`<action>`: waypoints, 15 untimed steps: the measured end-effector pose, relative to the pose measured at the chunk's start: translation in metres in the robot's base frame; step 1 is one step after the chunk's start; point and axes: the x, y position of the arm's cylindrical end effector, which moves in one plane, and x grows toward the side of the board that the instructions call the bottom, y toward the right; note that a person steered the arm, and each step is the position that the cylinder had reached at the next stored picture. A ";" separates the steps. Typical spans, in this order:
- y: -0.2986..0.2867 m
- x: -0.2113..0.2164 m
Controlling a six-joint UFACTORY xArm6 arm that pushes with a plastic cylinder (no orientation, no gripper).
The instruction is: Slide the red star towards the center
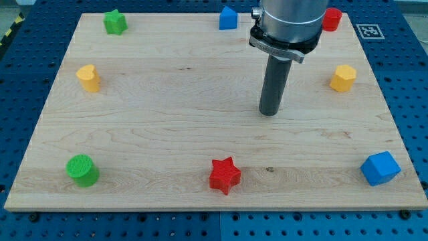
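Observation:
The red star [225, 175] lies near the view's bottom edge of the wooden board [167, 120], about in the middle from left to right. My tip [269, 112] rests on the board above and to the right of the star, well apart from it. No block touches the tip.
A green star [115, 22] and a blue block [228, 18] sit along the top. A red block [332, 19] shows behind the arm at top right. A yellow heart [88, 77] is at the left, a yellow hexagon [343, 78] at the right, a green cylinder [82, 169] bottom left, a blue cube [380, 167] bottom right.

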 end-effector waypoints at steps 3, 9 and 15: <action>0.001 0.000; -0.002 0.155; -0.116 0.096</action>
